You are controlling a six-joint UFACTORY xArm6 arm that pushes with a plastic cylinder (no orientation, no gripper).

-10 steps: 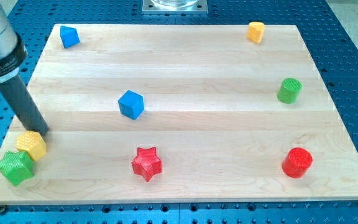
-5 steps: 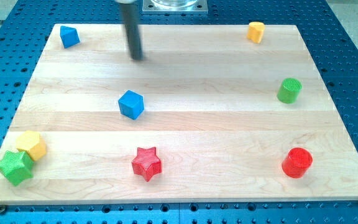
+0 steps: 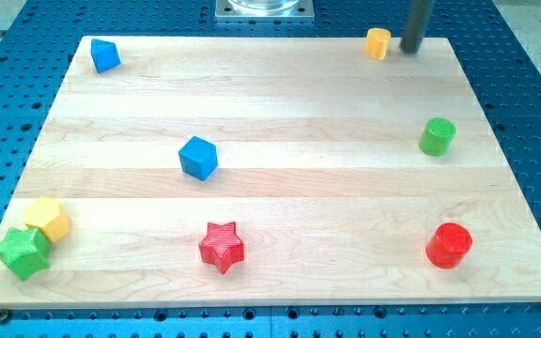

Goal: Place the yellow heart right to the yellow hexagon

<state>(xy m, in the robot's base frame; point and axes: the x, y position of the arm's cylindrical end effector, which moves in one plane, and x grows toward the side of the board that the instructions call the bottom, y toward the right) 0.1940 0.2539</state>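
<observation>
**Desk:** Where is the yellow heart?

**Me:** The yellow heart (image 3: 378, 43) sits at the view's top edge of the wooden board (image 3: 280, 103), toward the right corner. My tip (image 3: 410, 49) stands just to its right, very close; I cannot tell whether they touch. My rig ends in a plain rod, so there are no jaws to be apart or together.

**Desk:** And the yellow hexagon?

**Me:** The yellow hexagon (image 3: 48, 220) is far from my tip, down at the view's lower left, near the board's left edge. The green star (image 3: 23, 253) presses against its lower left side, almost in the corner.

**Desk:** What room is there beside it?

**Me:** To the hexagon's right the wood runs bare until the red star (image 3: 222, 247), which sits near the bottom edge. The blue cube (image 3: 198, 157) lies above that stretch, left of the board's middle.

**Desk:** Anything else near you?

**Me:** The green cylinder (image 3: 437, 137) is below my tip, close to the right edge. The red cylinder (image 3: 450, 246) is further down the same side. A second blue block (image 3: 105, 55) sits far to my tip's left, in the top left corner. Between the heart and that block the top edge is bare wood.
</observation>
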